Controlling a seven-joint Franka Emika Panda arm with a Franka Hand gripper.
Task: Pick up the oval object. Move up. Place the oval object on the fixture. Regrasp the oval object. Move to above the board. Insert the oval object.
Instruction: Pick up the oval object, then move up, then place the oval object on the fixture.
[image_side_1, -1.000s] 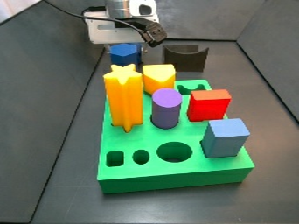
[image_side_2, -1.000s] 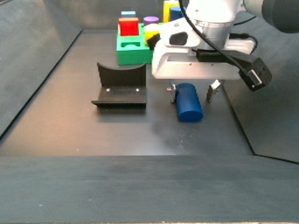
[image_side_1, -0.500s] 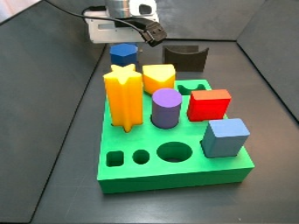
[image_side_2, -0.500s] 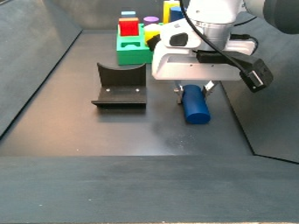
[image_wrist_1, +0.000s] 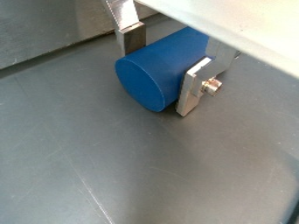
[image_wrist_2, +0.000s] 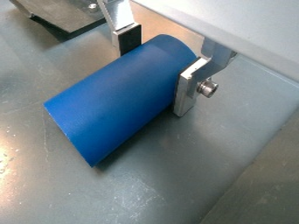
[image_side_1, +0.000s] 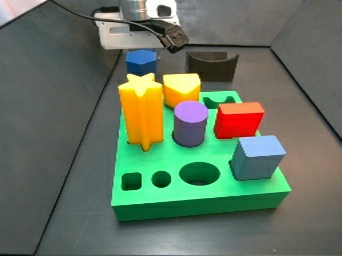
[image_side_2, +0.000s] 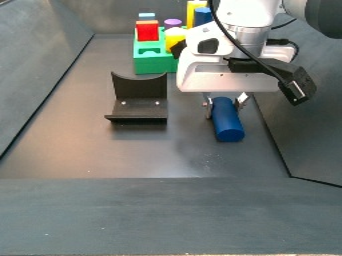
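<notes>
Two hand (image_wrist_2: 158, 61) fingers (image_wrist_2: 194, 83) grip oval object (image_wrist_2: 117, 101), lying flat.

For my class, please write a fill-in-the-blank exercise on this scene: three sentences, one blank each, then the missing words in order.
1. The oval object lying on the floor is coloured ____.
2. It lies between the two fingers of the ____.
3. The fixture holds ____ pegs.

Missing words: blue; claw; no
</notes>
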